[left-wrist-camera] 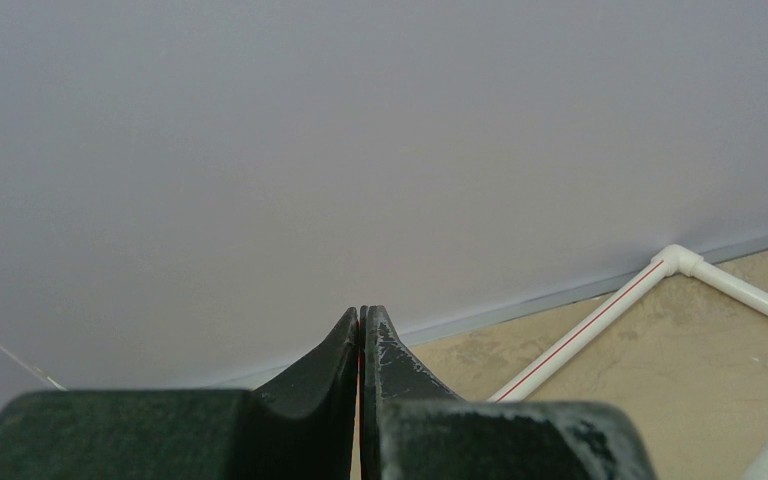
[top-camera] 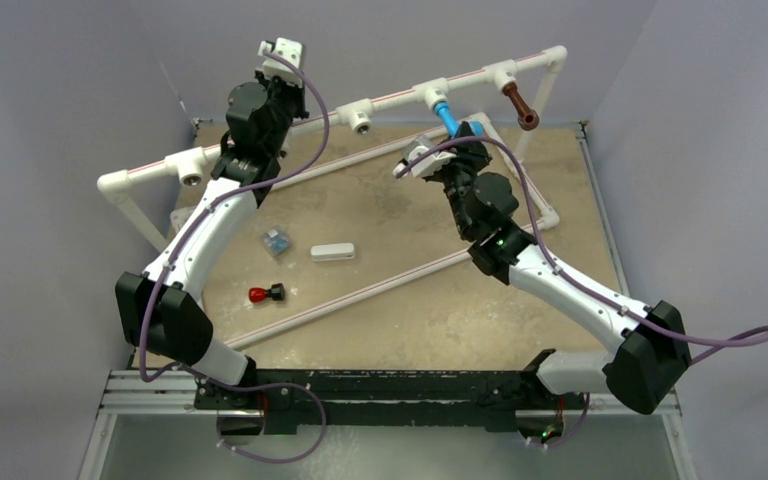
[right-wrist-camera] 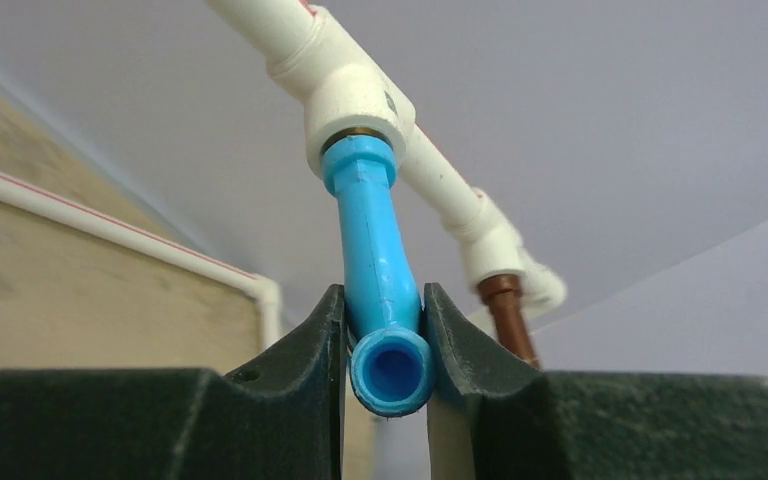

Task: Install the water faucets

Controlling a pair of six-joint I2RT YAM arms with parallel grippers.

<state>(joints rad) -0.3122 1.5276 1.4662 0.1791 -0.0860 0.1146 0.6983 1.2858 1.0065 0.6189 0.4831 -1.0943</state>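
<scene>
The bright blue faucet (top-camera: 445, 116) hangs from a white tee (top-camera: 432, 95) on the raised pipe rail. My right gripper (top-camera: 467, 131) is shut on it. In the right wrist view the jaws (right-wrist-camera: 385, 340) pinch the blue faucet (right-wrist-camera: 375, 260) just behind its open spout end, and its other end sits in the tee (right-wrist-camera: 358, 100). The dark brown faucet (top-camera: 520, 105) hangs from the following tee on the right and also shows in the right wrist view (right-wrist-camera: 508, 310). My left gripper (top-camera: 282, 82) is raised near the back wall, shut and empty (left-wrist-camera: 363, 312).
Three tees on the rail (top-camera: 362, 120) (top-camera: 192, 172) have open sockets. On the table lie a white block (top-camera: 332, 252), a small blue-and-clear part (top-camera: 276, 241) and a red-and-black part (top-camera: 266, 294). A low pipe frame (left-wrist-camera: 600, 320) runs round the table.
</scene>
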